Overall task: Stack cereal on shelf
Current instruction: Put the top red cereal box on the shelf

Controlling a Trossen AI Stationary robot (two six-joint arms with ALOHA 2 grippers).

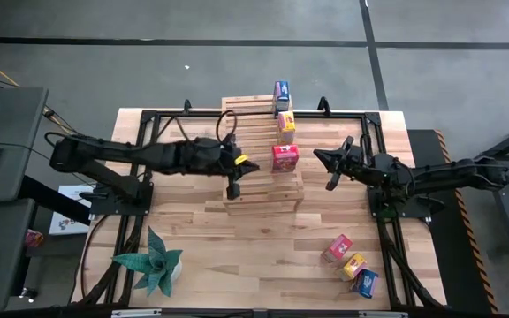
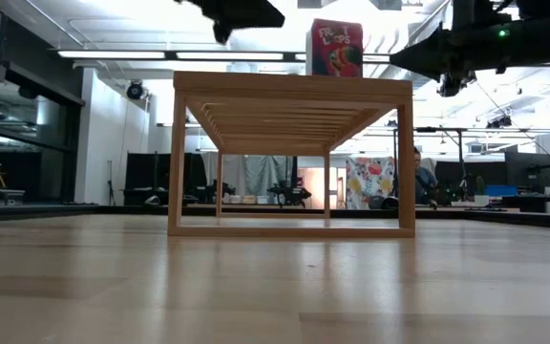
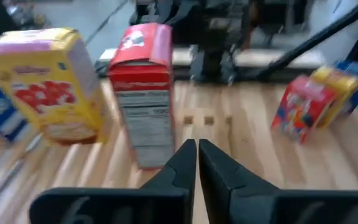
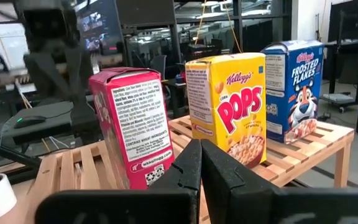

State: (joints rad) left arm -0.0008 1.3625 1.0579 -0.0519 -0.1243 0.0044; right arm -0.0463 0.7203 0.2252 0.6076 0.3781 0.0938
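Right hand (image 1: 332, 168), fingers closed and empty, is seen right of centre beside the shelf (image 1: 263, 193), nearer the red box on it than the three cereal boxes (image 1: 351, 263) lying toward lower right on the tabletop (image 1: 237, 247).

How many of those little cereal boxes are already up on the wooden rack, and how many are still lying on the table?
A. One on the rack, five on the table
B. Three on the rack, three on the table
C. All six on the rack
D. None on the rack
B: the high view shows a red box, a yellow box and a blue box on the rack, while three more boxes lie together on the table.
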